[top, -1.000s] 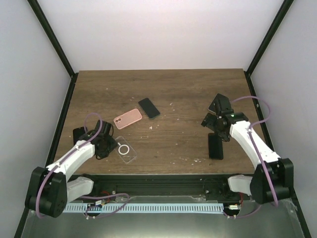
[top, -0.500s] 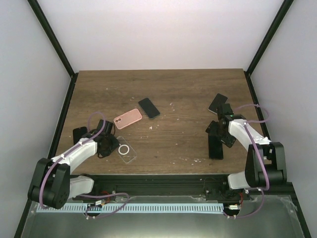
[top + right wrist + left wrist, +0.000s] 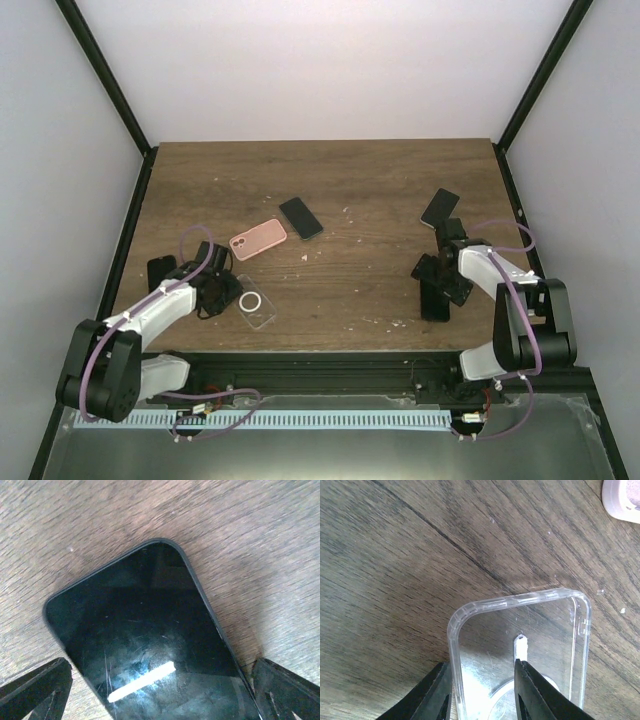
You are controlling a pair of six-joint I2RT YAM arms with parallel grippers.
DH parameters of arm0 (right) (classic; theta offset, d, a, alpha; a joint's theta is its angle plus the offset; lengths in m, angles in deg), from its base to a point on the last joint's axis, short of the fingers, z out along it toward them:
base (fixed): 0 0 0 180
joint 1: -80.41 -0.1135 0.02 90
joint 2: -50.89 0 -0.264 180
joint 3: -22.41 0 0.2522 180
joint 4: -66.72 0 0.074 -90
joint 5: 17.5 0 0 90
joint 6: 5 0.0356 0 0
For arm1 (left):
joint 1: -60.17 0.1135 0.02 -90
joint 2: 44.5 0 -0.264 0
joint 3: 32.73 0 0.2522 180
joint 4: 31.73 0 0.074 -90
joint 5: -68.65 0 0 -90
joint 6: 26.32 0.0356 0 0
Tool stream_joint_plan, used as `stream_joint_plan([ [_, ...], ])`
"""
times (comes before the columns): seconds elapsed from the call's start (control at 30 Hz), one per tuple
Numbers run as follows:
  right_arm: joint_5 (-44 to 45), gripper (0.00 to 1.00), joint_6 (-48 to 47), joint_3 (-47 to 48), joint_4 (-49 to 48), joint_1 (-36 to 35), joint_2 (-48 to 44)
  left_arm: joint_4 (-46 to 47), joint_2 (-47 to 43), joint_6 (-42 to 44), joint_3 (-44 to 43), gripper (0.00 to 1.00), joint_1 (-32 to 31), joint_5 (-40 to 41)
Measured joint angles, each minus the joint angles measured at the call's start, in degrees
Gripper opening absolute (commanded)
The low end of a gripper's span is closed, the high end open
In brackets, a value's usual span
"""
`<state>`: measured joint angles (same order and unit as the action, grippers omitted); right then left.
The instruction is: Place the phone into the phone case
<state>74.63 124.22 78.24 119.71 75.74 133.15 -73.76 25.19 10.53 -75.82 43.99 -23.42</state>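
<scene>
A clear phone case (image 3: 255, 302) with a white ring lies near the front left of the table. In the left wrist view my left gripper (image 3: 481, 672) is partly open and straddles the case's (image 3: 520, 630) side wall, one finger outside and one inside. It also shows in the top view (image 3: 222, 290). A black phone (image 3: 435, 302) lies screen up near the front right. My right gripper (image 3: 437, 276) is low over it. In the right wrist view the right gripper (image 3: 160, 680) is wide open, with a finger on either side of the phone (image 3: 145, 650).
A pink case (image 3: 258, 239) and a second black phone (image 3: 301, 217) lie mid-table. A third dark phone (image 3: 440, 208) lies at the far right. A black object (image 3: 160, 270) sits by the left arm. The pink case's corner (image 3: 622, 500) shows in the left wrist view.
My right gripper has moved from the dark phone at the far right toward the near edge, down over the front right black phone. My left gripper has shifted slightly at the clear case.
</scene>
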Motion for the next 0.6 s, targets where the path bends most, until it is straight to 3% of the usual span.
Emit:
stream_joint_plan([
  [0.37,-5.51,0.98,-1.20,-0.81,-1.53,-2.10,-1.25,1.14,-0.13,0.96,0.31,0.36,0.00,-1.84],
  [0.6,-3.50,0.89,-0.61,-0.35,-0.94,-4.61,-0.17,3.32,0.20,2.43,0.31,0.36,-0.28,-3.65],
])
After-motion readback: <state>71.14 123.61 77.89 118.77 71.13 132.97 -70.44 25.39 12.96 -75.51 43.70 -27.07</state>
